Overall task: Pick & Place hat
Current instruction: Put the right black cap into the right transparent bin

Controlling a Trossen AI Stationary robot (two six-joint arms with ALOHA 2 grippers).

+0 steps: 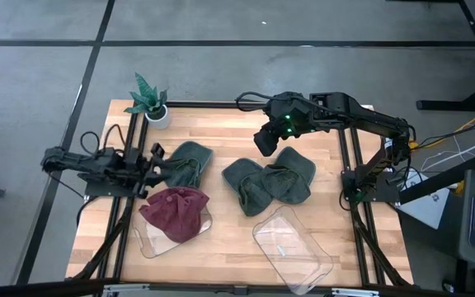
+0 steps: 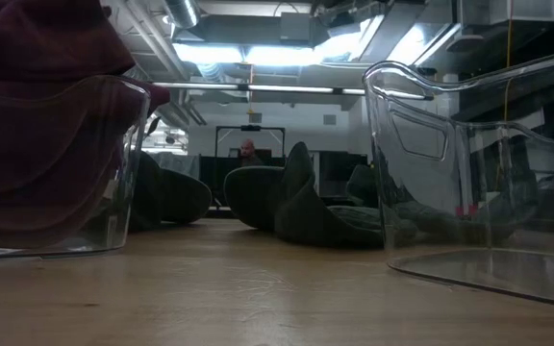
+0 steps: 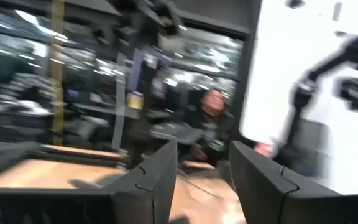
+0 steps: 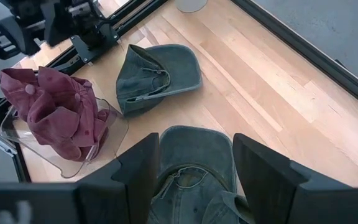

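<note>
Right gripper (image 4: 194,165) above green hat (image 4: 194,155)

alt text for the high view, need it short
Overhead view of a wooden table: the right hand hangs open over two green hats. Maroon hats fill one clear tray; another tray is empty.

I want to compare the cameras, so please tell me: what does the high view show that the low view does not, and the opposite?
Only the high view shows the two arms: the left pincer open at the table's left edge, the right pincer open above the green hats. It also shows the potted plant at the back.

Only the low view shows the room behind the table, with ceiling lights and a person far off.

Both show the red hats heaped in one clear tray, the empty clear tray, and the green hats on the wood.
</note>
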